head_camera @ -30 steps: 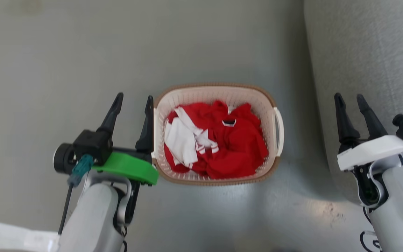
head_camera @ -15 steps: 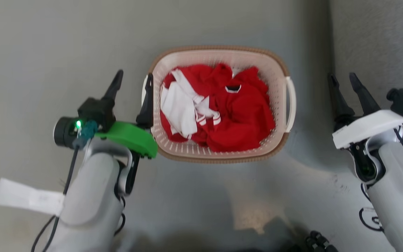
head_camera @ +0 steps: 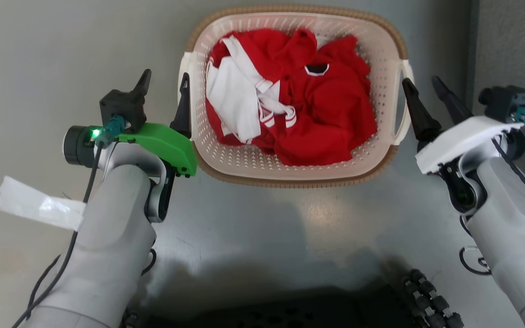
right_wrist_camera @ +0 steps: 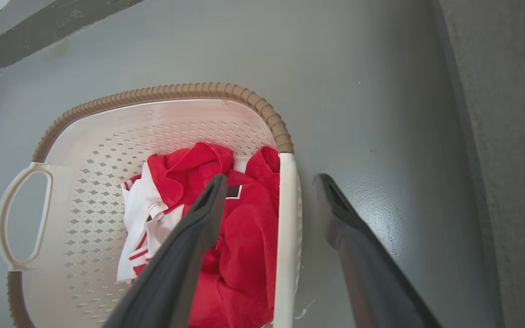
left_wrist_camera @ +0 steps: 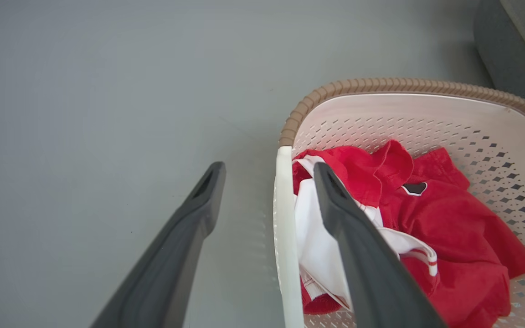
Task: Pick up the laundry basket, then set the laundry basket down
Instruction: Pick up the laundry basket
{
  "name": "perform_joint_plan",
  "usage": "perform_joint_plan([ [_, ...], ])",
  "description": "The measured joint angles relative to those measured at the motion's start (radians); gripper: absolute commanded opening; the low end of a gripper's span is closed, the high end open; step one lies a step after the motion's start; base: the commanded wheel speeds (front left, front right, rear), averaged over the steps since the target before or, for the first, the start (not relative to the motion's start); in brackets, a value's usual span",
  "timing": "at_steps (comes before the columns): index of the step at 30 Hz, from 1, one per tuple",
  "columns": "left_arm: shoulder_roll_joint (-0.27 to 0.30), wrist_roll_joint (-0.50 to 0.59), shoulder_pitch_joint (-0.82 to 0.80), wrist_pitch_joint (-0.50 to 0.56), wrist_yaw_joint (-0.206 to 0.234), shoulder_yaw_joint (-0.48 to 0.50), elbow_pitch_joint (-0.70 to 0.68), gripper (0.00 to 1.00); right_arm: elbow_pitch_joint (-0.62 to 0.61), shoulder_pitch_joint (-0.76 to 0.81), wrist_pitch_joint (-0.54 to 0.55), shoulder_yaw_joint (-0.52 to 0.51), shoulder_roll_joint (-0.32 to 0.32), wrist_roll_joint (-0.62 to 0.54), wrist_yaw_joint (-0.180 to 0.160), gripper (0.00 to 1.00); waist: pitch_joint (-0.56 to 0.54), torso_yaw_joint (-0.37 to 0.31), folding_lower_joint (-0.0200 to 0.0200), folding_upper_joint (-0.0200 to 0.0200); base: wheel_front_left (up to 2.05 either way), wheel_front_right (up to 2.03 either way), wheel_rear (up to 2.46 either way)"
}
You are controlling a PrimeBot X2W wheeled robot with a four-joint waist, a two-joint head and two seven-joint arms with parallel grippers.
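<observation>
The laundry basket (head_camera: 290,181) is cream-white and perforated with a brown woven-look rim, and stands on the grey floor holding red and white clothes (head_camera: 321,114). My left gripper (head_camera: 164,86) is open and straddles the basket's white left handle (left_wrist_camera: 283,218), one finger outside and one over the clothes. My right gripper (head_camera: 421,82) is open too, and the white right handle (right_wrist_camera: 286,218) runs between its fingers. The left wrist view shows the basket's rim (left_wrist_camera: 381,84) and the right wrist view shows the rim (right_wrist_camera: 153,93) from the other side.
A grey upholstered piece (head_camera: 513,41) stands close to the basket's right side, just beyond my right arm. A white paper tag (head_camera: 39,207) hangs off my left forearm. My dark base (head_camera: 290,312) fills the bottom edge.
The camera has tipped down and the basket now sits higher and larger in the picture. My right gripper has closed in from the right onto the right handle. Both grippers stay open.
</observation>
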Motion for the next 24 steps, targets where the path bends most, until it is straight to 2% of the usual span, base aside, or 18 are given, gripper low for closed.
perform_joint_plan([
  [12,-0.002,-0.069,-0.100,0.023,-0.027,-0.067,0.144,1.00,0.098,-0.105,0.021,0.101,0.008,0.035,0.000,1.00,0.099,-0.015,0.0000,0.0000,0.00,0.00,0.00],
  [23,-0.003,-0.144,-0.148,0.022,-0.053,-0.109,0.219,1.00,0.153,-0.150,0.021,0.170,0.020,0.086,0.000,1.00,0.123,-0.023,-0.0001,0.0000,0.00,0.00,0.00],
  [24,-0.003,-0.151,-0.153,0.022,-0.053,-0.112,0.224,0.94,0.156,-0.156,0.021,0.175,0.021,0.092,0.000,0.62,0.124,-0.023,-0.0001,0.0000,0.00,0.00,0.00],
])
